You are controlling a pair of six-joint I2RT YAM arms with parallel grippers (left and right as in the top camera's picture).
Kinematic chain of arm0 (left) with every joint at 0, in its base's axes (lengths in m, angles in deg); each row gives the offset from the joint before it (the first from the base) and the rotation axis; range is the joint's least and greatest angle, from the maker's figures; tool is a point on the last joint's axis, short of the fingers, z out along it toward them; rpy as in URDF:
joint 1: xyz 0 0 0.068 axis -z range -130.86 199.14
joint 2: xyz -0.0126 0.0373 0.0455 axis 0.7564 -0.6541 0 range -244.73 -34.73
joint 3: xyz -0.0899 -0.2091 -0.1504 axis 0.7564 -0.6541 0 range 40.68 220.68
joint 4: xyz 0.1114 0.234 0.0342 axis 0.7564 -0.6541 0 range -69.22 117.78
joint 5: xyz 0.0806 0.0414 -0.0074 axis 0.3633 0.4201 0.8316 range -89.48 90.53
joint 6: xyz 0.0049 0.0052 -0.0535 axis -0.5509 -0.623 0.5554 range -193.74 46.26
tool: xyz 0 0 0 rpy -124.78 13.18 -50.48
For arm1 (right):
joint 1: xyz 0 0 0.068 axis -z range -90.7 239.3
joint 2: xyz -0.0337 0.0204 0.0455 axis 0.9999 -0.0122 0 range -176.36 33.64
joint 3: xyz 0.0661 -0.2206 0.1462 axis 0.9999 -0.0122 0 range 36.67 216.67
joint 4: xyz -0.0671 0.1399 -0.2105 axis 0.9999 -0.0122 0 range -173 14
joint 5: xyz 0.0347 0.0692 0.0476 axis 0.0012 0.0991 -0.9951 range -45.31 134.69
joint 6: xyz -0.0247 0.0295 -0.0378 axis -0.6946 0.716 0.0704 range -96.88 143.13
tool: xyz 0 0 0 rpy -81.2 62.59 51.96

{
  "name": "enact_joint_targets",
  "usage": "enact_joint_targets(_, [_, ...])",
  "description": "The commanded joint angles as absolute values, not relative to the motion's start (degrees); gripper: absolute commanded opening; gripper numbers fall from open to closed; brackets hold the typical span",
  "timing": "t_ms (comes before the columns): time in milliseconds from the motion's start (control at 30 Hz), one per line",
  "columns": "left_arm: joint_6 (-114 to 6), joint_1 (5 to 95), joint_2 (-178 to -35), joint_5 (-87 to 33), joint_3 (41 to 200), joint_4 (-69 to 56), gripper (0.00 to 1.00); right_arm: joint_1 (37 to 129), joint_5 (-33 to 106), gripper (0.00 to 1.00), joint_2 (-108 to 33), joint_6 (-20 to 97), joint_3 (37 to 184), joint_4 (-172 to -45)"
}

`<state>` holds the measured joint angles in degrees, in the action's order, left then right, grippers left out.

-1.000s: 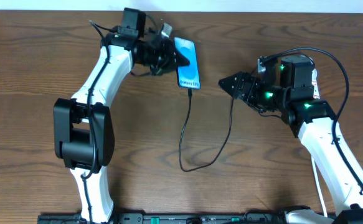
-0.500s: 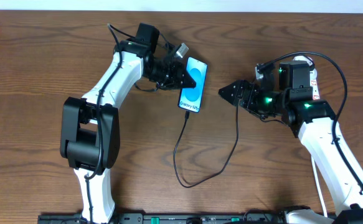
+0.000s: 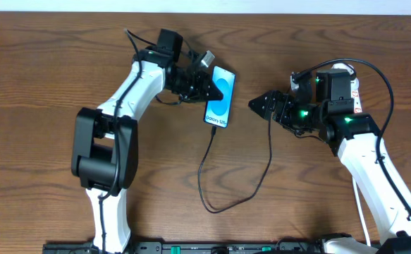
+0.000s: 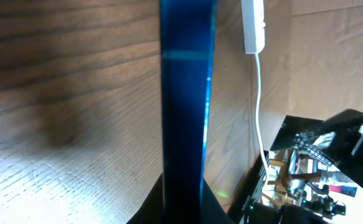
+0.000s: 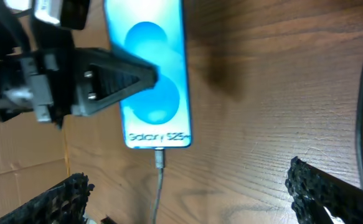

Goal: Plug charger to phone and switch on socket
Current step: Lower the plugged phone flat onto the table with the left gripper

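Left pincer (image 3: 214, 85) is clamped on the phone (image 3: 219, 109) by its edge, evidently steadying it mid-table (image 3: 36, 85) with the charger (image 3: 212, 169) tip at its lower port. Right pincer (image 3: 254, 104) gapes wide and empty just beside it, presumably kept free for the socket (image 4: 253, 28).

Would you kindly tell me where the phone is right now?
Overhead, the phone is upper centre, gripped by the left gripper, with the charger at its lower end.
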<state>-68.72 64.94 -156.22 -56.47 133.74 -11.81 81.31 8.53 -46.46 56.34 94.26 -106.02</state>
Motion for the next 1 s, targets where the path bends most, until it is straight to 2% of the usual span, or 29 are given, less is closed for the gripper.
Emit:
enact_joint_targets(0, [-63.68,66.01,-159.98,-57.45,133.52,-9.34,0.07,81.38,8.75,0.99,-46.26,55.2,94.56,-106.08])
enact_joint_targets(433, [-62.67,66.01,-163.74,-56.75,133.52,-8.51,0.07,81.38,8.77,0.99,-46.26,55.22,94.56,-106.21])
enact_joint_targets(567, [-61.97,66.01,-163.76,-51.22,133.52,-8.56,0.08,81.38,8.77,0.99,-46.26,55.2,94.56,-106.21])
enact_joint_targets(967, [-59.39,66.01,-165.44,-47.77,133.52,-8.29,0.07,81.38,8.75,0.99,-46.26,55.2,94.56,-106.26])
